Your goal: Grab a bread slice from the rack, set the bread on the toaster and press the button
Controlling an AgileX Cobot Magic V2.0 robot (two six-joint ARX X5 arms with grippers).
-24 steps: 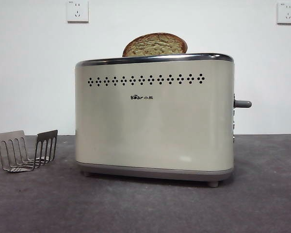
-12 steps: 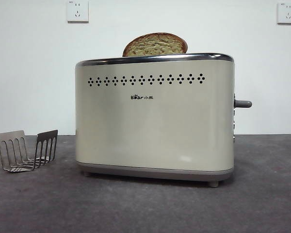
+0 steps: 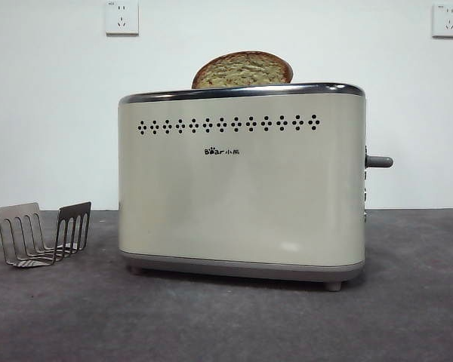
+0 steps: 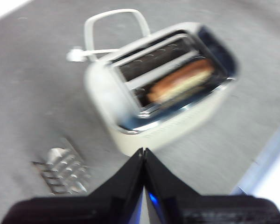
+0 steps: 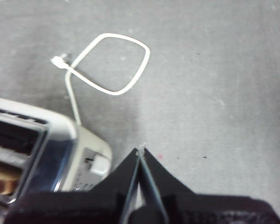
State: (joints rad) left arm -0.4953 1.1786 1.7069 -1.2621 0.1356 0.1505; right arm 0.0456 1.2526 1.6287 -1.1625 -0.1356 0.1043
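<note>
The slice of bread (image 3: 242, 69) stands in the toaster (image 3: 241, 181), its domed top sticking out above the chrome rim; from above, the bread (image 4: 181, 86) sits in one slot of the toaster (image 4: 112, 95). The grey rack (image 3: 41, 234) holds nothing and stands left of the toaster, also seen as the rack (image 4: 63, 170). The button (image 3: 378, 161) juts from the toaster's right side, up high. My left gripper (image 4: 143, 151) is shut, high above the toaster and rack. My right gripper (image 5: 140, 151) is shut, above the table beside the button (image 5: 99, 164).
A white power cord (image 5: 107, 65) loops on the dark grey table (image 3: 408, 317) behind the toaster. Two wall sockets (image 3: 121, 16) sit on the white wall.
</note>
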